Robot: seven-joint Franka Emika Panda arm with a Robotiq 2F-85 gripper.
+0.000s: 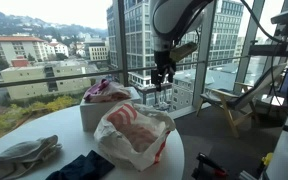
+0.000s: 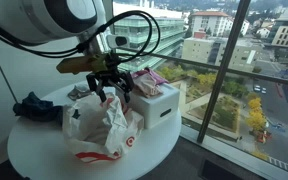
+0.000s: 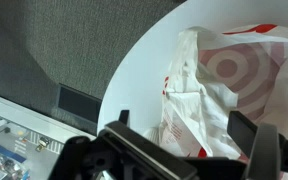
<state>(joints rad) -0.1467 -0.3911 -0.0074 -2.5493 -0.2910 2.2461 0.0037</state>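
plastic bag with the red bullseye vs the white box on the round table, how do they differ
The white plastic bag with the red bullseye print is crumpled and slumped, while the white rectangular box is rigid with straight sides. The bag carries red printing, but the box's walls are plain. The box is closed at the top with a pink cloth lying on it, and what the bag holds is hidden. Both are white and sit on the round white table.

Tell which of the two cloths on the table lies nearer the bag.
The dark blue cloth: it lies right beside the bag, while the grey cloth sits farther off.
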